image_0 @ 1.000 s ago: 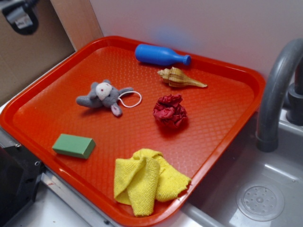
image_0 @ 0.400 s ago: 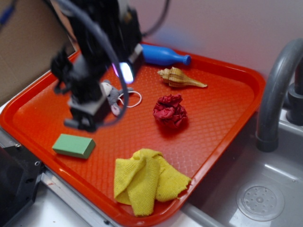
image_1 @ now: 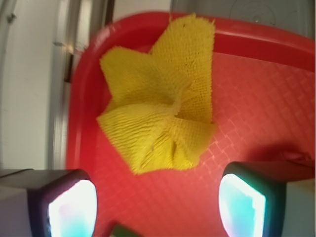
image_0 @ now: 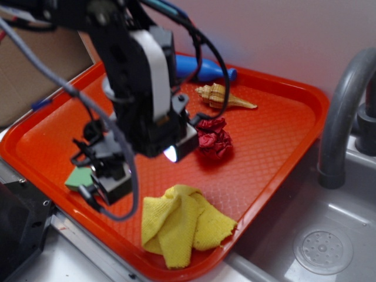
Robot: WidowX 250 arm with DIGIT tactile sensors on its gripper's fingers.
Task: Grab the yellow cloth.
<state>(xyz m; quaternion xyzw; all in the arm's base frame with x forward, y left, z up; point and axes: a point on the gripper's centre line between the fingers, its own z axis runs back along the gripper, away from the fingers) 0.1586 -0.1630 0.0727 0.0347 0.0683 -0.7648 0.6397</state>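
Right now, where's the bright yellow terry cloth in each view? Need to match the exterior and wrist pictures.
Exterior: bright yellow terry cloth lies low centre, at the near edge of the orange-red plastic tray, untouched.
Wrist: it fills the upper centre, ahead of the open jaws, one flap reaching the tray rim.
Shared landmark: the tray rim that runs right beside the cloth.

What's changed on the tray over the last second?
The arm swung in from the upper left and moved toward the yellow cloth. Its gripper now hangs open near the tray's front edge, holding nothing and hiding the plush toy. The cloth, red wad, shell and blue bottle stayed put.
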